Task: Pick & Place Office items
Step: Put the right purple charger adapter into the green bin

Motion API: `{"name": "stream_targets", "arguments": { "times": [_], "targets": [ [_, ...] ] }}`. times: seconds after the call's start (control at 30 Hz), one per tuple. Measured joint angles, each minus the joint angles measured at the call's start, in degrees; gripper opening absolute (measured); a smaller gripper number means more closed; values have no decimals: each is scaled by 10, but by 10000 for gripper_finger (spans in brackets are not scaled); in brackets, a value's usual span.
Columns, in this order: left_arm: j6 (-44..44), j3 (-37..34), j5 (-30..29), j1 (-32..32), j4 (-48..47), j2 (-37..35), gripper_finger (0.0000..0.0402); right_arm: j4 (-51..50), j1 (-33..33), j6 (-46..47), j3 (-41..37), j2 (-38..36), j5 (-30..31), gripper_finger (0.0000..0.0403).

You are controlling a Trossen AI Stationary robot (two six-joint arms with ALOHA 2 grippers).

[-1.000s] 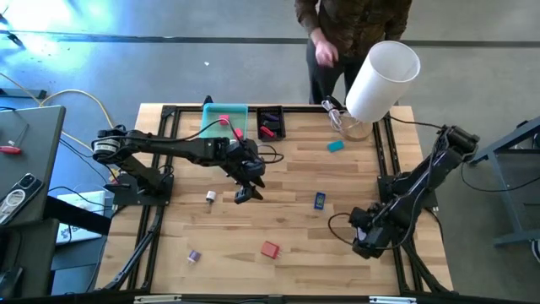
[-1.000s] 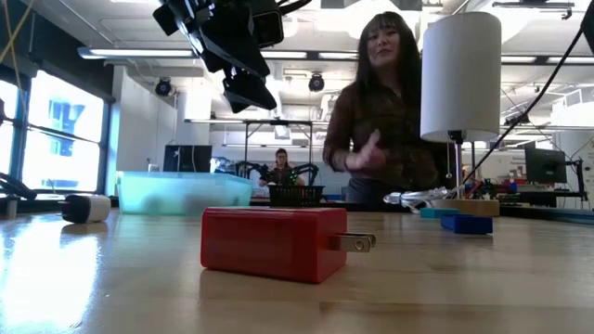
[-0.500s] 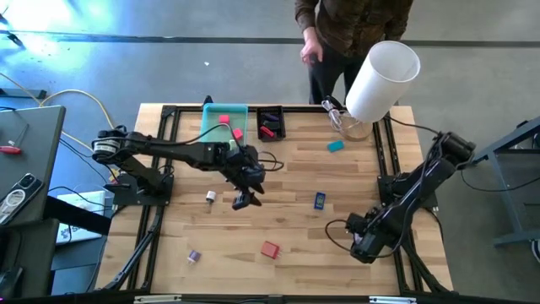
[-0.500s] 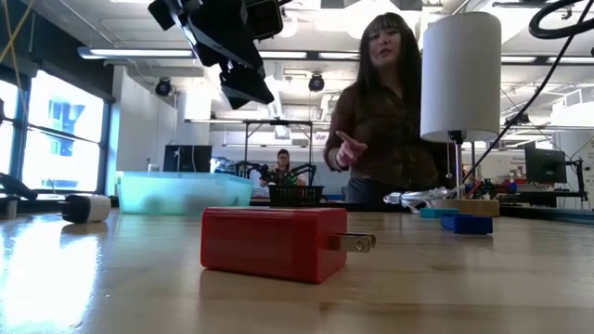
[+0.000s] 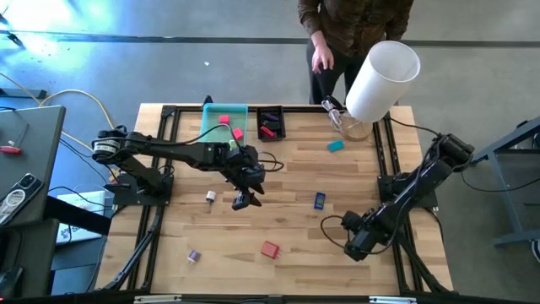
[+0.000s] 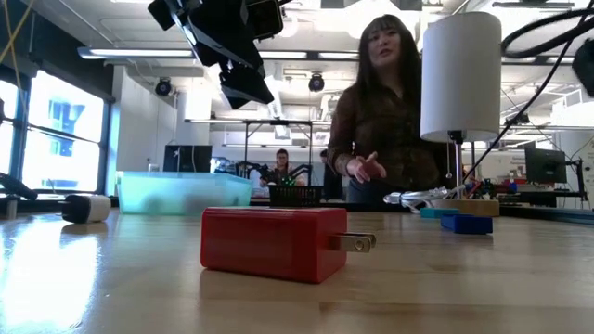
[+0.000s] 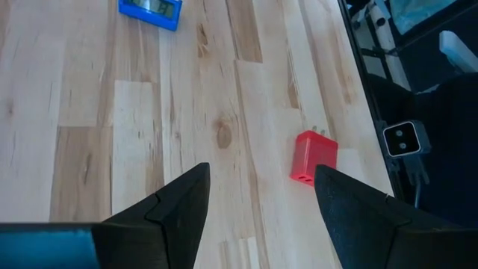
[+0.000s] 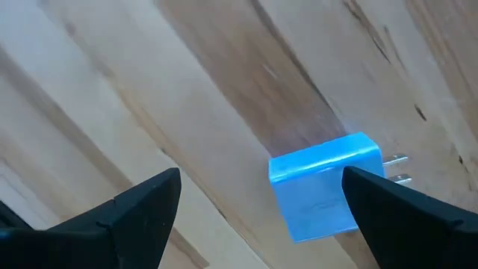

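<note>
Few items on wood table (image 5: 287, 181).

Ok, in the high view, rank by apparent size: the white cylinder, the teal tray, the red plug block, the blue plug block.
1. White cylinder, though it stands nearer the camera.
2. Teal tray.
3. Red plug block; blue plug block: hidden under the right arm.

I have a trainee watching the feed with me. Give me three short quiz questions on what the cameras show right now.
1. True or false: the left end effector is holding the red plug adapter.
2. Which item shows between the right end effector fingers in its wrist view? A) blue plug adapter B) a pink clip
3. Fill in: the teal tray sits at the table's ____ edge, toward the person.

Key: 1 false; 2 A; 3 far.
</note>
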Motion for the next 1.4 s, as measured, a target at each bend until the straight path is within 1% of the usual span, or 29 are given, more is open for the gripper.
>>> {"name": "stream_targets", "arguments": {
  "times": [0.17, 0.27, 0.33, 0.5, 0.7, 0.97, 1.13, 1.3, 1.4],
  "targets": [
    [0, 0, 0, 1, 0, 0, 234, -1, -42, 6, 0, 0, -51, 361],
    [0, 0, 0, 2, 0, 0, 234, 0, -62, 9, 0, 0, -96, 361],
    [0, 0, 0, 2, 0, 0, 234, 6, -71, 9, 0, 0, -116, 361],
    [1, 0, 0, 2, -3, 0, 234, 48, -76, 10, 0, 0, -141, 361],
    [1, 0, 0, 2, -9, 0, 234, 90, -74, 60, 0, 0, -189, 361],
    [1, 0, 0, 2, -11, 0, 234, 147, -51, 118, 0, 0, -224, 361],
    [1, 0, 0, 2, -11, 0, 234, 184, -24, 169, 0, 0, -227, 361],
    [1, 0, 0, 2, -11, 0, 234, 174, 17, 252, 0, 0, -223, 361],
    [1, 0, 0, 2, -11, 0, 234, 141, 42, 305, 0, 0, -200, 361]
  ]
}}
